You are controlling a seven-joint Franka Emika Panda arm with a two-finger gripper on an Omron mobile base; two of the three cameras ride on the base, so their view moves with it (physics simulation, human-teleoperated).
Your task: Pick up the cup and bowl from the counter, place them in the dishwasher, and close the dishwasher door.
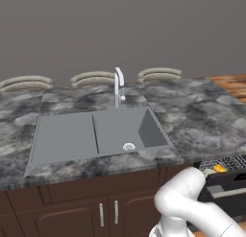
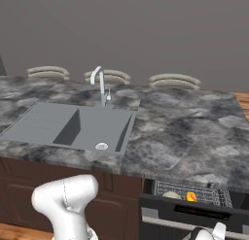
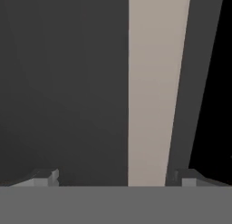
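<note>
The counter (image 1: 202, 116) runs the full width of both base views, its dark marbled top broad and bare to the right of the inset grey sink (image 1: 67, 137), whose faucet (image 1: 118, 87) stands at its back edge; three pale seat backs stand beyond the rear edge by the wall. Below the counter's front edge the brown cabinets (image 1: 72, 207) stand shut, and to their right the dishwasher (image 2: 194, 210) is partly open, its wire rack (image 2: 214, 193) showing just under the counter lip. In the rack lie a small orange thing (image 2: 191, 197) and a pale rounded thing (image 2: 171, 195), both too small and too covered by wire to name as the cup or bowl. The dishwasher door (image 2: 187, 215) is tilted out, its top edge and pale handle strip (image 3: 156, 87) in view at the lower right of the right base view. The white arm (image 1: 192, 202) bends down in front of the cabinets and hides part of the door in the left base view. In the hand view the jaws stand wide apart, holding nothing, the fingertips (image 3: 47, 178) close against the black door panel with the handle strip running between them.
</note>
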